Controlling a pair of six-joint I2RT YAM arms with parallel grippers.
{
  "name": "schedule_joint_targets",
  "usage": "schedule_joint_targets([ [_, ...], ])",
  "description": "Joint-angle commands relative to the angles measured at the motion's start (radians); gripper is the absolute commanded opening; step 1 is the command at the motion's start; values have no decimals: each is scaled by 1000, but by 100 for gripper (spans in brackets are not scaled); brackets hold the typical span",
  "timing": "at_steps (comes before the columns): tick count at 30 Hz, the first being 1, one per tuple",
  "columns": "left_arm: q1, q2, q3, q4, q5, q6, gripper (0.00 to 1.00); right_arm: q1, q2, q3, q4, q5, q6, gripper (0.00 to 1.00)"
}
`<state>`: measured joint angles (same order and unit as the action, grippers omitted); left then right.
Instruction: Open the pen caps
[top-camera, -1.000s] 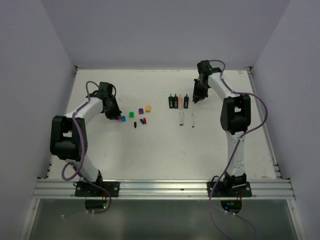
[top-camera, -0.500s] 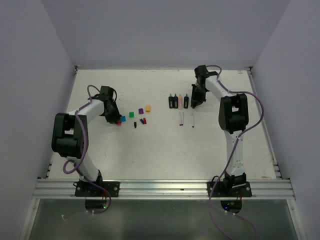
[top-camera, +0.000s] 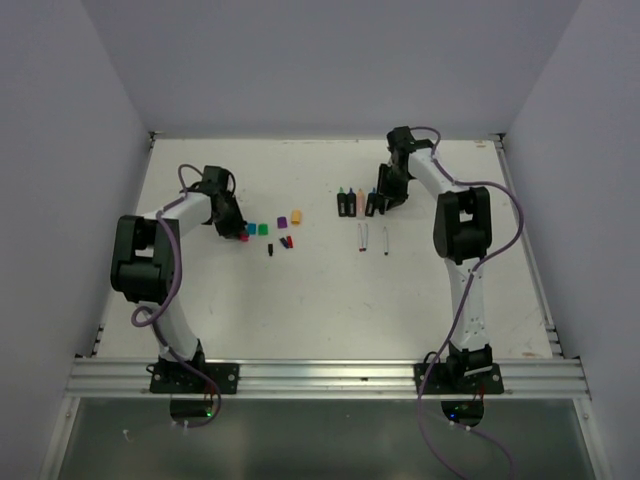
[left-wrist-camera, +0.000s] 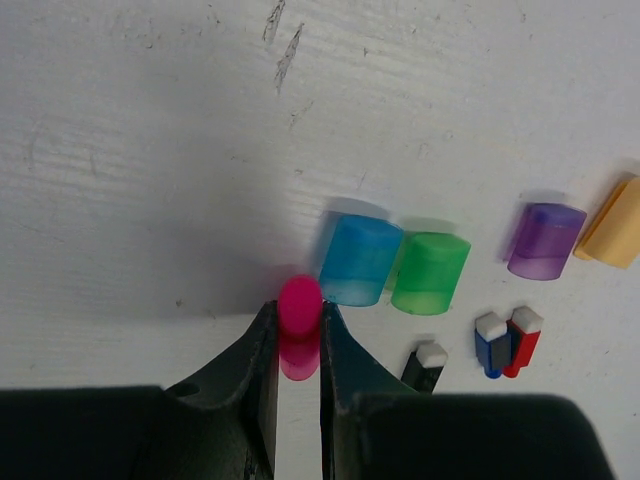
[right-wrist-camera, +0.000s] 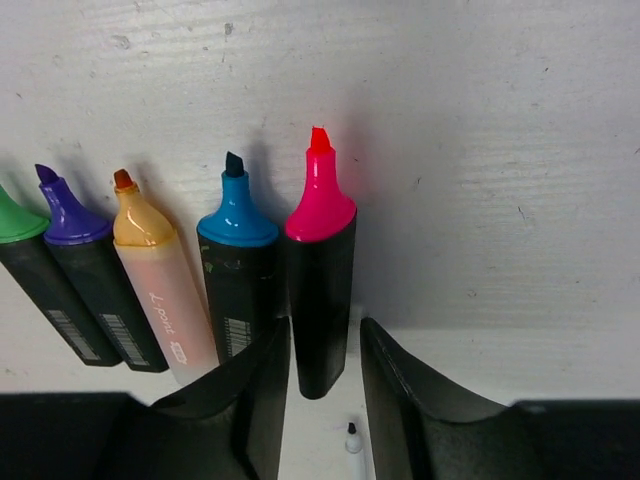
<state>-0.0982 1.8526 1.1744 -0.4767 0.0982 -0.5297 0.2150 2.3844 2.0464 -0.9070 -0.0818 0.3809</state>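
Observation:
My left gripper (left-wrist-camera: 298, 330) is shut on a pink cap (left-wrist-camera: 299, 305), low over the table and right beside a blue cap (left-wrist-camera: 358, 260) and a green cap (left-wrist-camera: 430, 272). Further right lie a purple cap (left-wrist-camera: 545, 240), an orange cap (left-wrist-camera: 610, 222) and tiny black (left-wrist-camera: 425, 365), blue (left-wrist-camera: 490, 345) and red (left-wrist-camera: 522, 338) caps. My right gripper (right-wrist-camera: 322, 335) stands open around the barrel of an uncapped pink-tipped highlighter (right-wrist-camera: 320, 270). That pen lies at the right end of a row, next to the blue-tipped one (right-wrist-camera: 238, 270). From above, the left gripper (top-camera: 243, 236) and right gripper (top-camera: 381, 200) are far apart.
The row also holds a peach-orange highlighter (right-wrist-camera: 160, 290), a purple-tipped one (right-wrist-camera: 85, 280) and a green-tipped one (right-wrist-camera: 30, 270), all uncapped. Three thin white pens (top-camera: 362, 236) (top-camera: 386, 241) lie just in front of the row. White walls close in the table on three sides.
My right gripper came down to the right end of the highlighter row and its jaws parted off the pink-tipped highlighter. My left arm's elbow swung while it kept hold of the pink cap.

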Motion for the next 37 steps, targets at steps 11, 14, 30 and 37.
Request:
schedule_joint_targets([
  [11,8,25,-24,15,-34,25,53,0,-111,15,-39,39,7,54],
  [14,8,11,-22,15,-35,23,55,0,-149,-9,-50,79,9,67],
  [30,8,-154,-85,38,-14,-53,100,75,-577,-486,-12,143,7,99],
  [37,-18,-297,-209,177,192,-96,100,122,-849,-802,172,12,-19,99],
])
